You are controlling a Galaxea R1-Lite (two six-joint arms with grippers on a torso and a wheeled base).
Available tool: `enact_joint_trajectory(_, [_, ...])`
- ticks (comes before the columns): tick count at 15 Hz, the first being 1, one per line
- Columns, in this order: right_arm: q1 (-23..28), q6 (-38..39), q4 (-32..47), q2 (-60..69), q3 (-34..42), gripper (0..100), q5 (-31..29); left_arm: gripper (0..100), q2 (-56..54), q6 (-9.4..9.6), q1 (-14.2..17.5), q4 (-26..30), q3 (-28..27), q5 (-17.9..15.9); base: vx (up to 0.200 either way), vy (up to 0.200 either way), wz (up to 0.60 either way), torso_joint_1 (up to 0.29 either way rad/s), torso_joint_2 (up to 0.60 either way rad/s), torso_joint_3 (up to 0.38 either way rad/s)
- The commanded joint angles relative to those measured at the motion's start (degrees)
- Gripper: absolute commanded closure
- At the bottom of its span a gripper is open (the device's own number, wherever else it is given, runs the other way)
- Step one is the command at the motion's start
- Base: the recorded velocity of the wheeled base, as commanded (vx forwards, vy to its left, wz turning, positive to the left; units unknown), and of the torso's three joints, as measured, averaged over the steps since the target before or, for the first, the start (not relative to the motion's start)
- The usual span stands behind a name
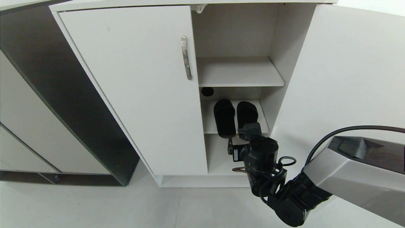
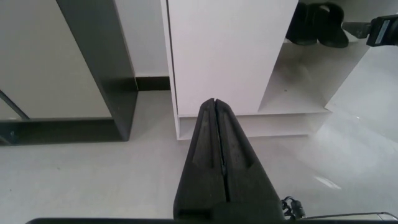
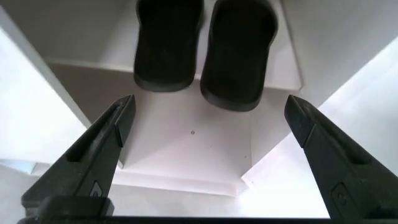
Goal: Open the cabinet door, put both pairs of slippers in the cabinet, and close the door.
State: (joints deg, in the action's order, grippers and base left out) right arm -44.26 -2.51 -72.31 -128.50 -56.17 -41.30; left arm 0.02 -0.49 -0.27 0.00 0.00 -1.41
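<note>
Gripper, right (image 3: 209,102): jaws spread wide, empty, just before the heels of a matt black slipper pair (image 1: 224,117) side by side on the middle shelf (image 1: 208,122) of the white cabinet (image 1: 126,95). Advised: back straight out, clear of overhanging heels and open door (image 1: 348,69).

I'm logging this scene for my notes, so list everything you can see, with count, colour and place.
cabinet: one, white, straight ahead on the floor.
left door: one, white, shut.
handle: one, metal, on the left door's inner edge.
right door: one, white, swung open.
slippers: one pair, black, side by side on the lower shelf, ends over its front edge.
dark panel: one, dark grey, left of the cabinet.
right gripper: one, black, open, just before the slippers.
left gripper: one, black, shut, above the floor.
</note>
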Motion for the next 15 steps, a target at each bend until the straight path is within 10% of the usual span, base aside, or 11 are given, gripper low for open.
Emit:
enact_joint_trajectory(1, [0.2, 0.1, 0.0, -0.1, 0.0, 0, 0.0, 100, 0.1, -0.04, 0.0, 0.0, 0.0, 0.0, 0.0, 0.0, 0.0, 0.002, 0.01, 0.183])
enact_joint_trajectory(15, [0.2, -1.4, 0.5, 7.0, 7.1, 0, 4.5, 100, 0.1, 0.31, 0.0, 0.0, 0.0, -0.1, 0.0, 0.0, 0.0, 0.002, 0.0, 0.138])
